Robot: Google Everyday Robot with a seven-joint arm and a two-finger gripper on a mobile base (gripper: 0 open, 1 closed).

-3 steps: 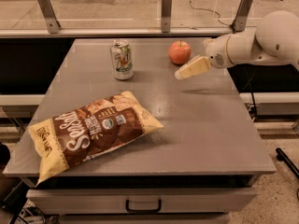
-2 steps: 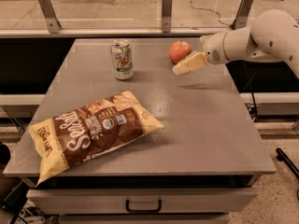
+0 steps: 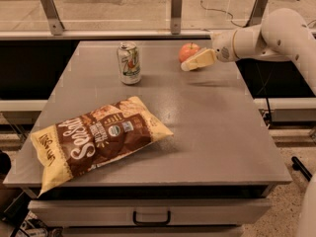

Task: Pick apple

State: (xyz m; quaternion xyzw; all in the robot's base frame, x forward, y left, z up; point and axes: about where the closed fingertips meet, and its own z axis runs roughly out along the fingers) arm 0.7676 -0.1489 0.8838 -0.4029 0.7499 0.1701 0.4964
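Grey surface [image 3: 217,132], flat, with a drawer [image 3: 148,212] below its front edge. Item: apple [image 3: 187,50], orange-red, round, standing at the far edge of the surface, right of centre. Item: claw [image 3: 191,64], cream-coloured, on a white arm [image 3: 266,36] reaching in from the right; it sits just beside the apple's lower right and overlaps it in the view, raised off the surface with its shadow beneath; whether it is open or closed, and whether it touches the apple, cannot be told. Item: soda can [image 3: 129,63], upright, left of the apple and apart from it. Item: snack bag [image 3: 96,141], brown and yellow, lying flat at the near left.
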